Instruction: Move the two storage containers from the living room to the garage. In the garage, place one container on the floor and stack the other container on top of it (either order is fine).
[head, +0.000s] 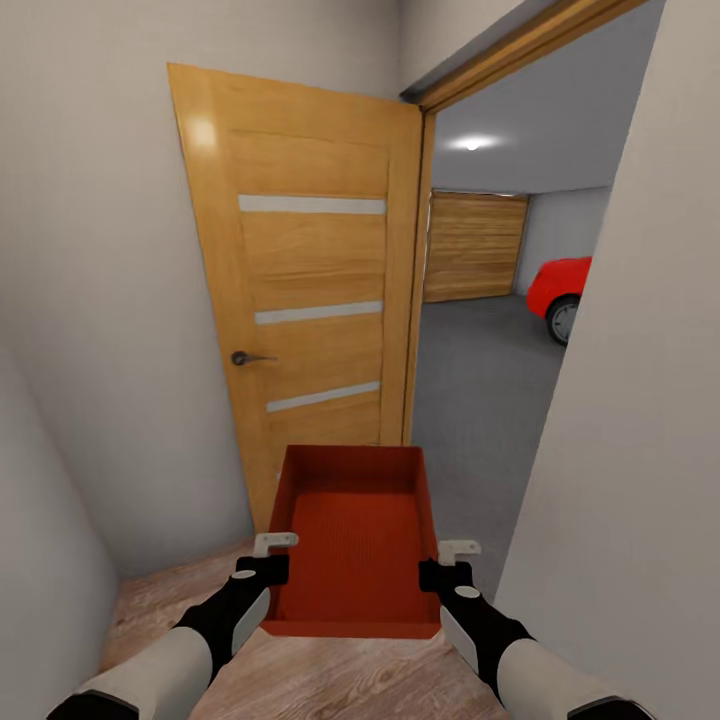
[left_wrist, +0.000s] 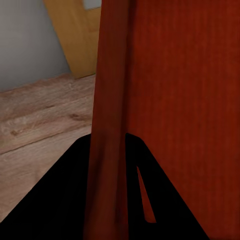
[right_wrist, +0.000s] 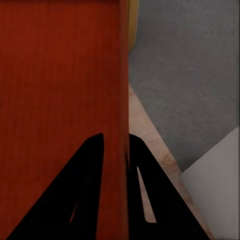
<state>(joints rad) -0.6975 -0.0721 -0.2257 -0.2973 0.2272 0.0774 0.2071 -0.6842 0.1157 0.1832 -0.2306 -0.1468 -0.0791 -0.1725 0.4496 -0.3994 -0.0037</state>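
Both pincers, left (head: 262, 568) and right (head: 446, 570), apparently clamp the container's (head: 357, 540) side walls.

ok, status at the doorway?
Both grippers, left and right, shut on storage container walls. Door open, garage floor ahead, red car right.

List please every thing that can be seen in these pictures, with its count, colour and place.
storage container: one, orange-red, held between both grippers in front of the doorway
door: one, light wood with pale stripes, open, left of the doorway
plank floor: light wood, under the robot
concrete floor: dark grey, beyond the doorway
garage door: one, wood planks, far wall
car: one, red, partly visible at right
left gripper: fingers astride the container's left wall
right gripper: fingers astride its right wall
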